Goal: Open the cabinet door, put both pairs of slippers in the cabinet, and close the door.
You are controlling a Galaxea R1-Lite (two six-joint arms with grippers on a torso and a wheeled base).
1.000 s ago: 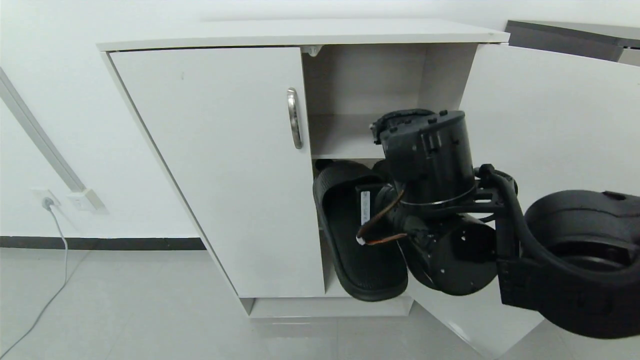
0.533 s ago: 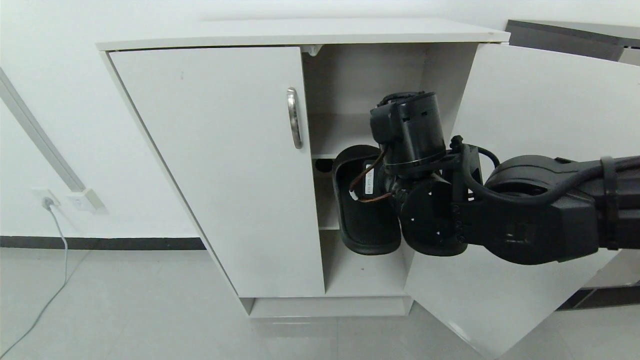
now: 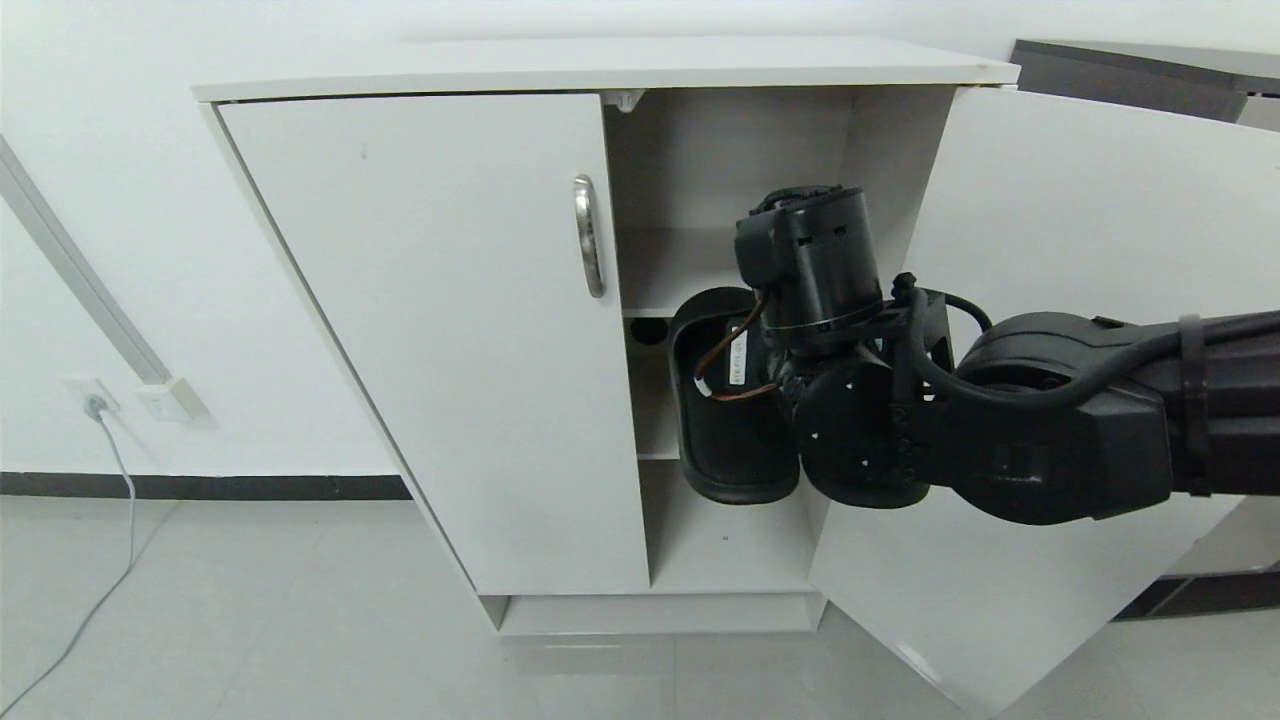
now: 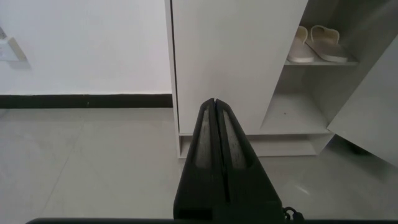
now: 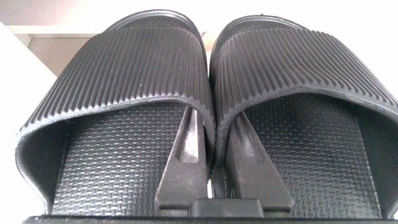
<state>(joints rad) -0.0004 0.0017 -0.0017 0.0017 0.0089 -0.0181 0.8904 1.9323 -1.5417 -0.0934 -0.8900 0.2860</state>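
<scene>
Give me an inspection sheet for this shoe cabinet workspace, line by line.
Surface: grey tiled floor before the cabinet.
Job's things: cabinet with left door shut and right door open; pale slippers on an inner shelf; black slippers held at the opening.
Clutter: nothing seen.
Grippers: right gripper shut on the black slippers' adjoining walls; left gripper shut, above the floor.
Cables: grey cord from wall socket to floor.
Surroundings: white wall, black skirting.

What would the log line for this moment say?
right gripper: shut on black slippers, at open cabinet mouth | left gripper: shut, empty | white slippers: on shelf inside | right door: open
</scene>
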